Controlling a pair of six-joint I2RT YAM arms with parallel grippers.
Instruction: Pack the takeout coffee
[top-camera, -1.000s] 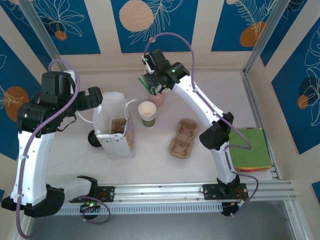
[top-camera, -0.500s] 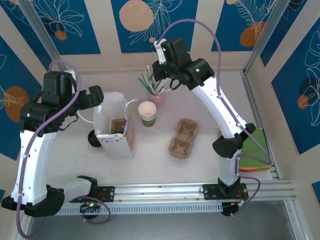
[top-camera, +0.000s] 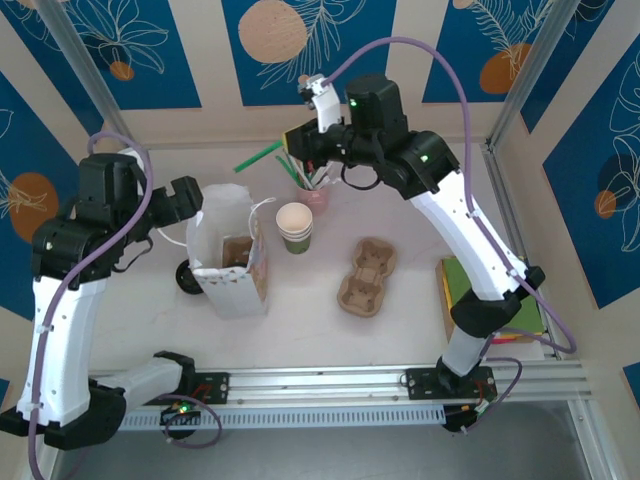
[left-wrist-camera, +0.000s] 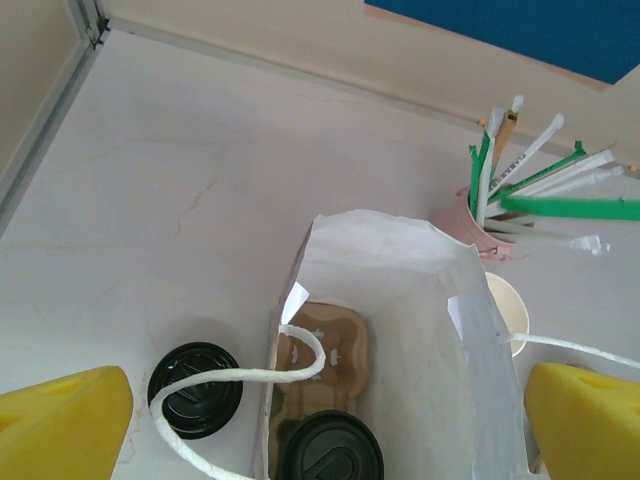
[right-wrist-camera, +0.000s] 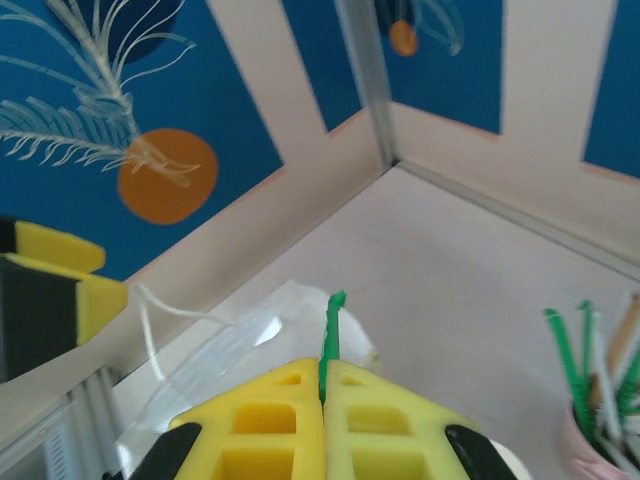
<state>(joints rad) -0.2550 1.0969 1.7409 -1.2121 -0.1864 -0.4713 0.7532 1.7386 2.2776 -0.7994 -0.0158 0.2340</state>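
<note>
Green straw (right-wrist-camera: 328, 325) in right tool (right-wrist-camera: 322, 378); takeout coffee (left-wrist-camera: 195, 390) below spread left tool (left-wrist-camera: 325, 420).

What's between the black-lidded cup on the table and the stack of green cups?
The white paper bag, seen in the top view: the lidded cup stands at one side of it, the cup stack at the other.

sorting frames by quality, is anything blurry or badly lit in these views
Top external: even soft light, sharp, no harsh shadows or glare. Left wrist: the left fingers at the bottom corners are blurred, the paper bag and pink cup of straws crisp. Right wrist: soft overall, the right fingers and the green straw between them included.
</note>
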